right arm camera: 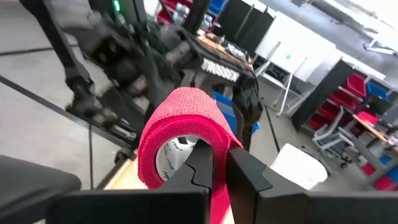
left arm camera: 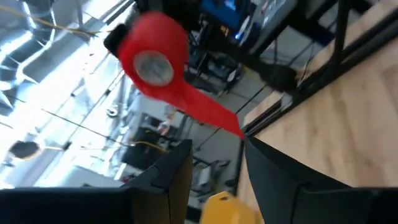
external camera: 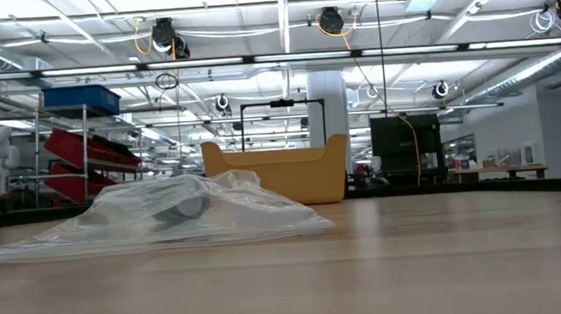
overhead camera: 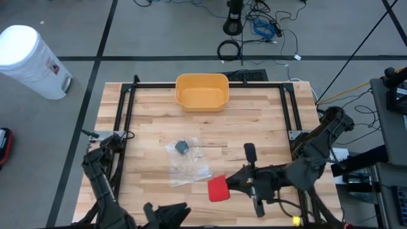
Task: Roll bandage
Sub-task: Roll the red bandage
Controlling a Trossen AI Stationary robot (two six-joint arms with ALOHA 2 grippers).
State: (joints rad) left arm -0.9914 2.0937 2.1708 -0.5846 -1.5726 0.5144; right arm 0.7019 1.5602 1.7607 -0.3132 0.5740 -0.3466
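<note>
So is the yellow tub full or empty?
Empty, as far as the high view shows: the yellow tub at the table's far edge shows only its bare yellow bottom. The red bandage roll is in the right gripper.

High cam straight down over whole desk [overhead camera: 254,127]. Low cam at desk level, facing room, yellow bin [external camera: 277,172] shared with high. Both wrist cams close on red bandage roll [right arm camera: 183,134].
</note>
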